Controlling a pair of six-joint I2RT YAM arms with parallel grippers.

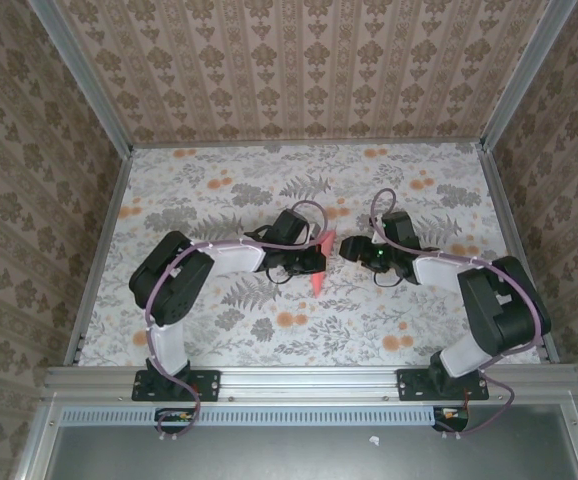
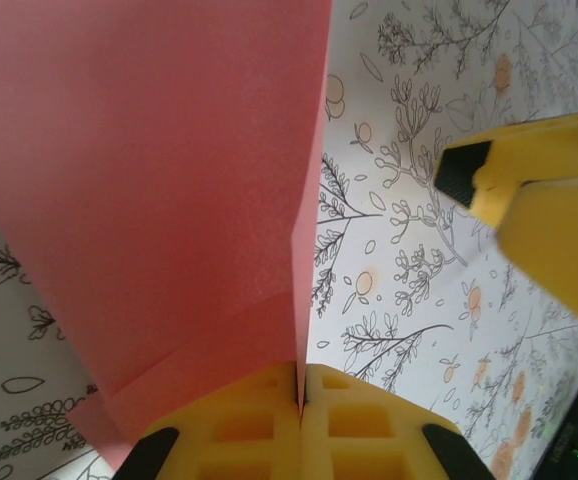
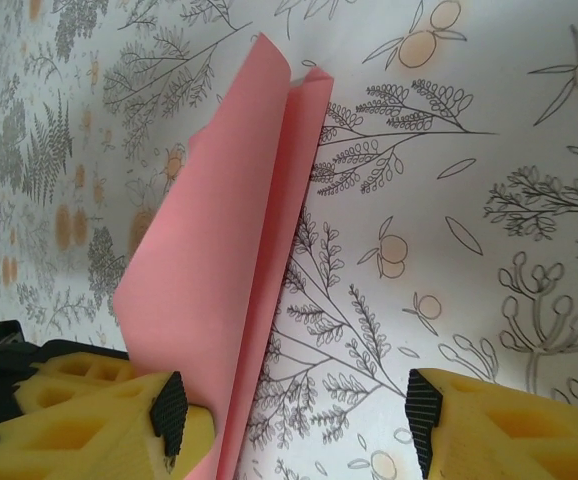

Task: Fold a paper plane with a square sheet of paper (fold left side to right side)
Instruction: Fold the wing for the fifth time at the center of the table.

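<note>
**Clerk:** Item one, the left gripper?

**Arms:** My left gripper [image 2: 299,400]: yellow pads pressed together, pinching the paper plane [image 3: 229,250] partway along its length. The paper goes straight into the seam between the pads and fans out from there.

**Clerk:** Item two, the paper plane?

**Arms:** Salmon-pink, matte, unmarked. It is long and narrow, folded into several layers, with a lengthwise crease between two flaps. From above it sits near the middle of the tabletop [image 1: 219,200], between my two grippers. It stands on edge rather than lying flat. I cannot tell whether its lower edge touches the surface.

**Clerk:** Item three, the right gripper?

**Arms:** My right gripper [image 3: 297,410]: fingers spread wide, gripping nothing. The plane lies beyond their tips, behind the finger on the left of my right wrist view. That finger does not touch the paper. The other finger is well apart from it.

**Clerk:** Item four, the surface?

**Arms:** A floral print with grey fern leaves and small orange blooms.
</note>
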